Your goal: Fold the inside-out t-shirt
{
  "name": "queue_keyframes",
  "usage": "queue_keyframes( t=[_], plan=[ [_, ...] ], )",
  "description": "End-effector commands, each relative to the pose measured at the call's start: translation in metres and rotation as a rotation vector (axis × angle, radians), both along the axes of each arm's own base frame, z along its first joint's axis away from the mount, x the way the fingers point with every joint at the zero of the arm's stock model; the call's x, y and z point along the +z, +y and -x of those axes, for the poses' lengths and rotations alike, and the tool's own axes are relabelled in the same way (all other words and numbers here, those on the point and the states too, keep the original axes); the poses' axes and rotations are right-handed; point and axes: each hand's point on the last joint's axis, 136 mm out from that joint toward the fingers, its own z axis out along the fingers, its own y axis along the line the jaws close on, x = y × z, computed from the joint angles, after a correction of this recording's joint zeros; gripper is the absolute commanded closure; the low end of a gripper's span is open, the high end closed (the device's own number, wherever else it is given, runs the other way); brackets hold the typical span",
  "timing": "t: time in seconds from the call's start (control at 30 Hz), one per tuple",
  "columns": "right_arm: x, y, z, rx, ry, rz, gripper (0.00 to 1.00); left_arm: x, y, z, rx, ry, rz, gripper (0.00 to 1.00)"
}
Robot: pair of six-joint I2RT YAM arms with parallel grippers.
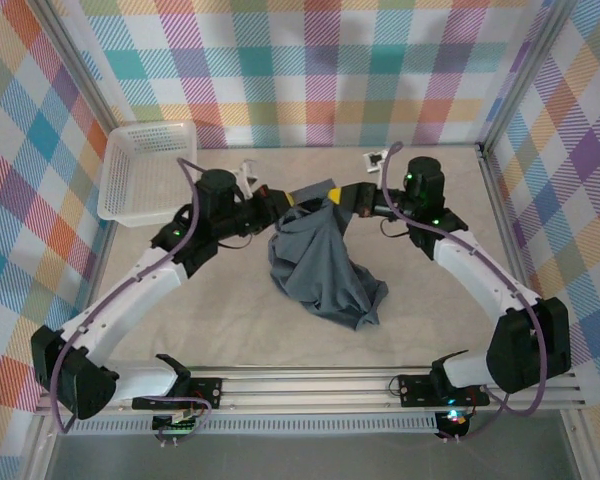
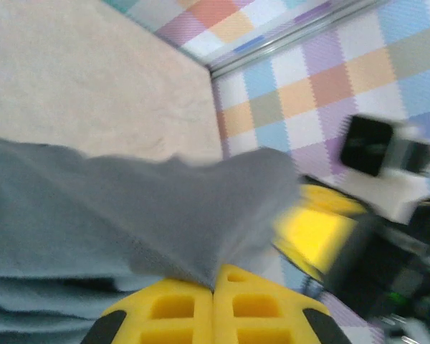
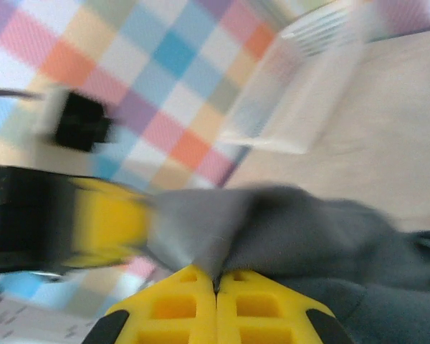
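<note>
Dark slate-grey soft-cloth t-shirt (image 1: 320, 265), mid-frame, is clamped tight by left gripper (image 2: 213, 285) and right gripper (image 3: 216, 284); it should be spread apart evenly, no yanking tbh.

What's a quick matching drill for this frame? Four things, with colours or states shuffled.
Things:
1. t-shirt
2. basket
3. left gripper
4. table

Descriptions:
a. white, at the far-left corner
b. shut on a cloth edge
c. beige, flat surface
d. slate-grey, lifted at the top, bunched below

Pairs: 1-d, 2-a, 3-b, 4-c
</note>
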Motion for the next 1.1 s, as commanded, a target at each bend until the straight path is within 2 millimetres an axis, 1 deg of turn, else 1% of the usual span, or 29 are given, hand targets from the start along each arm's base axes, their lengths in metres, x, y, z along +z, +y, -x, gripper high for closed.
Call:
queue_keyframes(
  t=[0.0,0.07,0.1,0.13,0.2,0.27,0.33,0.37,0.43,0.53,0.6,0.67,0.7,0.73,0.8,0.87,0.93,0.97,1.0,1.03,1.07],
  plan=[
    [-0.059,-0.014,-0.005,0.026,0.013,0.152,0.99,0.048,0.011,0.016,-0.040,-0.035,0.026,1.00],
    [-0.050,-0.010,0.006,0.089,0.006,0.130,0.86,0.048,0.003,0.019,-0.094,0.000,0.033,1.00],
    [-0.043,-0.012,0.009,0.081,-0.017,0.128,0.72,0.046,-0.001,0.020,-0.115,0.015,0.034,1.00],
    [-0.037,-0.014,0.011,0.060,-0.045,0.133,0.67,0.042,-0.004,0.019,-0.128,0.029,0.034,1.00],
    [-0.023,-0.017,0.017,0.025,-0.148,0.158,0.63,0.035,-0.005,0.017,-0.127,0.044,0.028,1.00],
    [-0.017,-0.011,0.029,0.005,-0.285,0.215,0.56,0.031,-0.007,0.015,-0.131,0.054,0.031,1.00],
    [-0.015,-0.002,0.036,-0.033,-0.451,0.305,0.44,0.033,-0.010,0.015,-0.143,0.051,0.043,1.00],
    [-0.015,0.001,0.037,-0.048,-0.512,0.334,0.41,0.033,-0.011,0.014,-0.143,0.049,0.044,1.00],
    [-0.011,0.005,0.030,-0.099,-0.604,0.365,0.38,0.034,-0.010,0.014,-0.142,0.046,0.045,1.00],
    [-0.003,0.012,0.015,-0.135,-0.671,0.404,0.37,0.035,-0.012,0.015,-0.152,0.046,0.045,1.00],
    [0.004,0.020,0.010,-0.105,-0.726,0.414,0.38,0.036,-0.012,0.017,-0.159,0.045,0.043,1.00],
    [0.000,0.028,0.005,-0.067,-0.741,0.427,0.38,0.037,-0.013,0.020,-0.177,0.039,0.042,1.00],
    [-0.009,0.031,0.000,-0.049,-0.733,0.452,0.39,0.039,-0.013,0.021,-0.184,0.031,0.038,1.00],
    [-0.022,0.033,-0.008,-0.043,-0.700,0.490,0.41,0.041,-0.013,0.022,-0.190,0.025,0.030,1.00],
    [-0.044,0.036,-0.017,-0.013,-0.630,0.543,0.44,0.043,-0.011,0.025,-0.193,0.013,0.011,1.00],
    [-0.061,0.045,-0.014,0.062,-0.583,0.546,0.45,0.043,-0.008,0.026,-0.190,0.007,-0.012,1.00],
    [-0.072,0.055,0.001,0.164,-0.553,0.524,0.45,0.041,-0.005,0.027,-0.187,0.001,-0.042,1.00],
    [-0.073,0.058,0.008,0.197,-0.541,0.502,0.51,0.039,-0.003,0.026,-0.176,0.001,-0.061,1.00],
    [-0.069,0.061,0.016,0.228,-0.525,0.466,0.66,0.035,0.004,0.024,-0.151,0.007,-0.096,1.00],
    [-0.060,0.062,0.024,0.247,-0.509,0.428,0.85,0.028,0.013,0.020,-0.116,0.012,-0.136,1.00],
    [-0.050,0.063,0.031,0.256,-0.496,0.388,0.97,0.022,0.023,0.015,-0.080,0.018,-0.174,1.00]
  ],
)
